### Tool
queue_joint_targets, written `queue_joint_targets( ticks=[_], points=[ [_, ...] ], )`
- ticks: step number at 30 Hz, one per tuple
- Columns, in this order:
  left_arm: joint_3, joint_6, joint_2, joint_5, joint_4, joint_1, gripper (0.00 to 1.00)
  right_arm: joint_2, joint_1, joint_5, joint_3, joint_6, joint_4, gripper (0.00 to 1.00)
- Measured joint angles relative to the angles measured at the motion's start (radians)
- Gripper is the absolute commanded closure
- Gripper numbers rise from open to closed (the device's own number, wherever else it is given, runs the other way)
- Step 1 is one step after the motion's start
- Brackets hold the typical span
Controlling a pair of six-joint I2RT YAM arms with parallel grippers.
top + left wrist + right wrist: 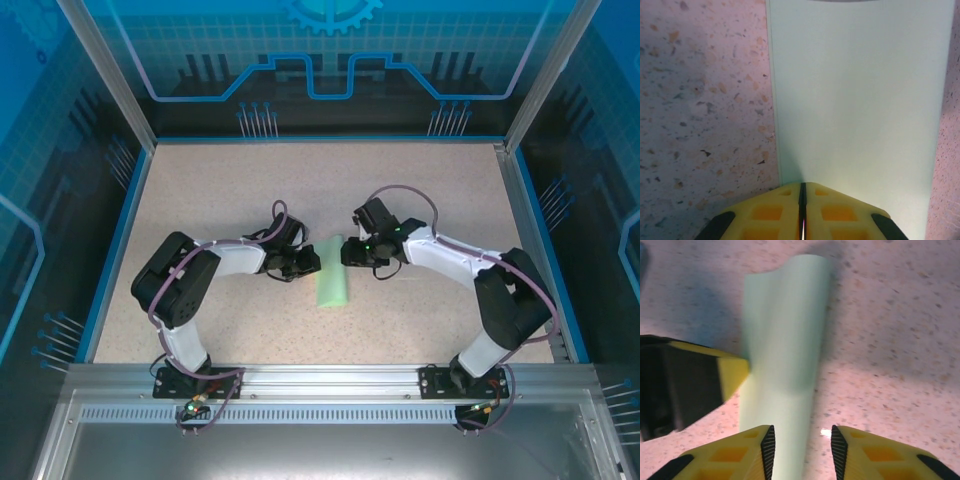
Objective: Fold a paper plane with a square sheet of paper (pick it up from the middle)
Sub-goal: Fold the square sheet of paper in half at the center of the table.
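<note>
The pale green sheet of paper (332, 272) lies mid-table as a long narrow strip, apparently folded over. My left gripper (308, 264) sits at the strip's left edge with its yellow fingers (785, 210) nearly shut, their tip resting on the paper (860, 100); nothing shows between them. My right gripper (350, 250) is at the strip's right side, open. In the right wrist view the paper (782, 340) runs between the right gripper's (802, 445) fingers near the left one, and its far end curls up. The left gripper's finger (732, 372) touches the strip's edge there.
The speckled tabletop (220, 190) is bounded by a blue rim and dark walls with blue patterns. Both arms bend inward from their bases (200, 380) at the near edge, meeting over the middle.
</note>
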Motion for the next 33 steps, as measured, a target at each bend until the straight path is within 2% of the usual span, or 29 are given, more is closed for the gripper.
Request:
queue_joint_targets(
  ticks=[5,14,22,33],
  points=[
    [0.005,0.014,0.000,-0.002,-0.010,-0.001,0.88,0.068,0.058,-0.009,0.051,-0.016,0.012,0.74],
    [0.006,0.017,0.000,-0.007,-0.013,-0.003,0.88,0.216,0.063,-0.055,0.097,-0.016,0.019,0.74],
    [0.013,0.018,0.000,-0.016,-0.026,-0.005,0.88,0.219,0.056,-0.060,0.091,-0.015,0.023,0.74],
    [0.015,0.021,0.000,-0.026,-0.030,-0.006,0.88,0.200,0.008,-0.116,-0.031,-0.014,0.135,0.74]
  ],
)
